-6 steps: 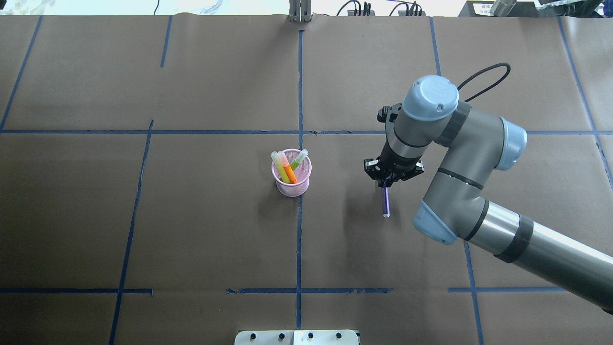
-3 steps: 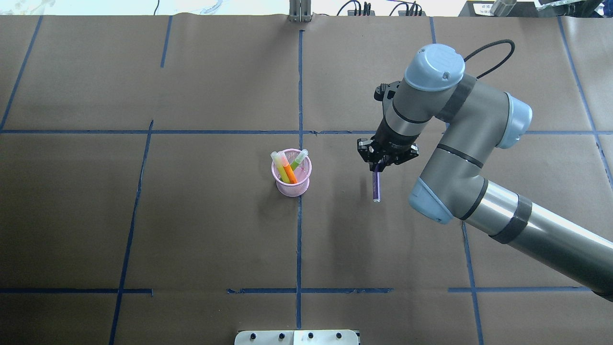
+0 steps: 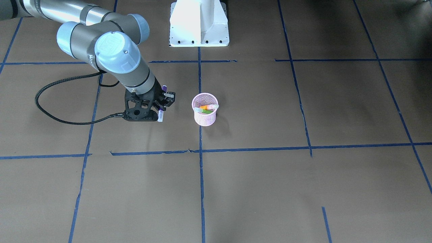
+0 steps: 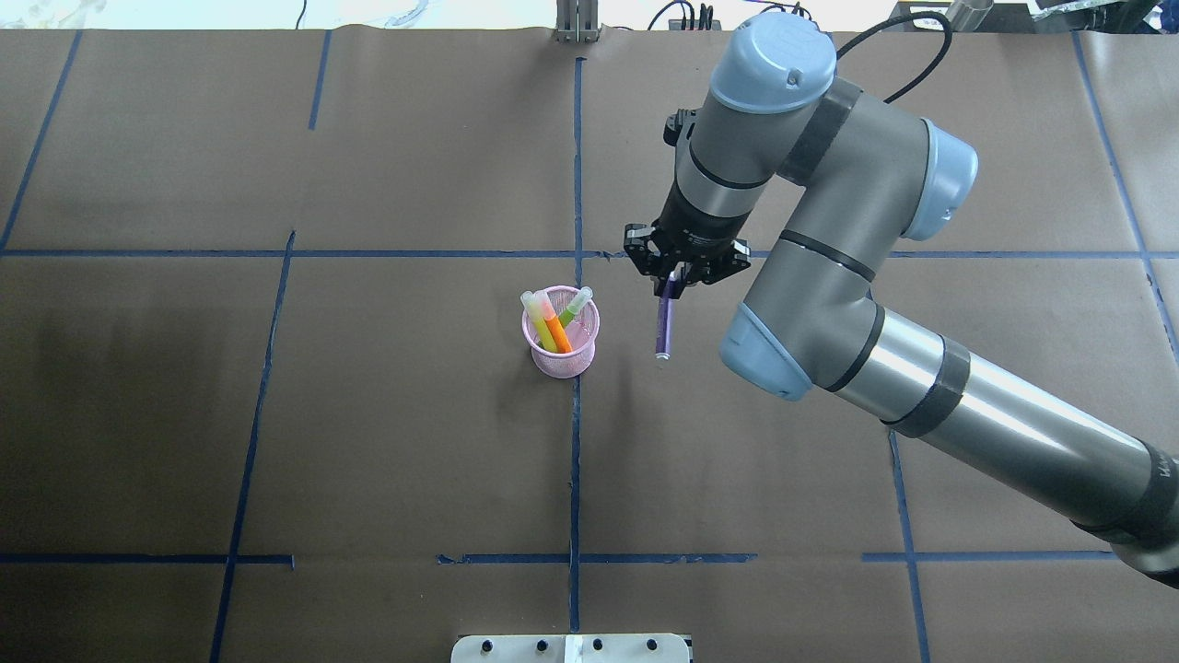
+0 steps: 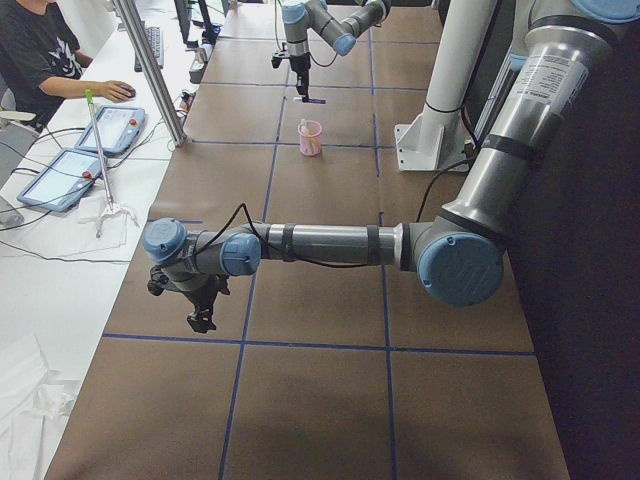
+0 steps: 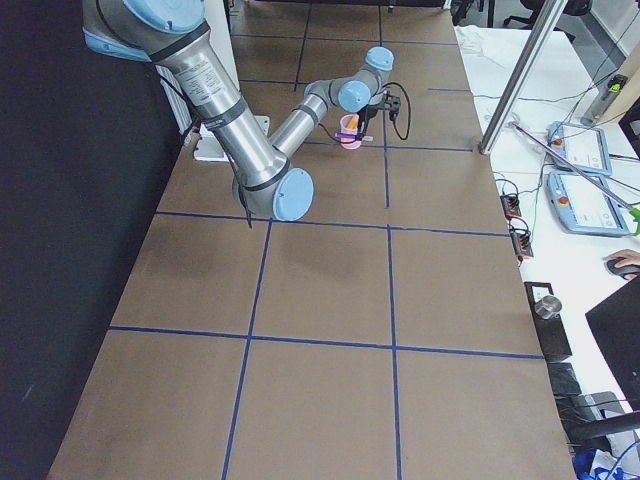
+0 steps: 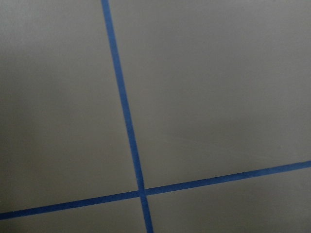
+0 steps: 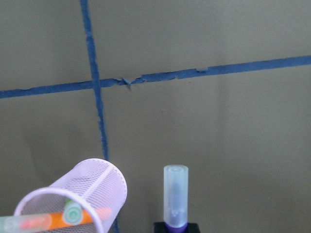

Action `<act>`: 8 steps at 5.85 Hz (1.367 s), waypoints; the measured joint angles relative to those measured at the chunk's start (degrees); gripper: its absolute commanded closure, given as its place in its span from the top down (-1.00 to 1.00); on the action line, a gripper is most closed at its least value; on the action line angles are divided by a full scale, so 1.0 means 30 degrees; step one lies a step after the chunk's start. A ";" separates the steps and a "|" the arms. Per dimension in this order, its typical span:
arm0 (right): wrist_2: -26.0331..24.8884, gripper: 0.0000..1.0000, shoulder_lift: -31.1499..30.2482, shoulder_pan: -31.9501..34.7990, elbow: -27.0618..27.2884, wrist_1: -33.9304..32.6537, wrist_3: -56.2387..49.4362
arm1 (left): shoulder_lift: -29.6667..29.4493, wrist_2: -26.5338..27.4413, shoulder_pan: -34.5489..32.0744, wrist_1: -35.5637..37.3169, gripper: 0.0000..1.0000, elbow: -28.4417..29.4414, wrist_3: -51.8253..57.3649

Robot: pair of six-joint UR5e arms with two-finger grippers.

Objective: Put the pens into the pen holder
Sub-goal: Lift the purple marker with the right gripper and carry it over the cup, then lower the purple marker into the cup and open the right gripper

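Observation:
The pink wire-mesh pen holder (image 4: 561,354) stands upright at the table's middle, with an orange pen (image 4: 558,333), a yellow pen and a green pen (image 4: 575,307) leaning inside it. My right gripper (image 4: 671,282) is shut on the purple pen (image 4: 663,327) and holds it in the air just right of the holder, apart from it. The front view shows the gripper (image 3: 161,105), the pen's pale end (image 3: 160,116) and the holder (image 3: 205,114). The right wrist view shows the pen's pale cap (image 8: 175,194) beside the holder (image 8: 92,182). My left gripper (image 5: 200,316) shows only in the exterior left view, open and empty.
Brown paper with blue tape lines (image 4: 576,166) covers the table. The robot's white base (image 3: 199,23) stands at the table's near edge. A black cable (image 3: 50,113) loops from the right wrist. A person sits at a side desk with tablets (image 5: 110,125).
My right gripper has moved left and away from the robot with the purple pen, from well right of the holder to close beside it.

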 measured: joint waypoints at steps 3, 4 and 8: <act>-0.3392 -1.00 0.1226 -0.1195 0.0038 0.2208 0.0801 | 0.0268 -0.0047 -0.0004 -0.0281 1.00 -0.0020 -0.0091; -0.5738 -1.00 0.1320 -0.1739 0.0288 0.2965 0.0074 | 0.0212 -0.0050 0.0001 -0.0185 1.00 -0.0032 -0.0104; -1.5356 -1.00 0.0117 -0.5400 0.1476 0.6657 -0.3272 | 0.0055 -0.0028 0.0010 0.0114 1.00 -0.0039 -0.0154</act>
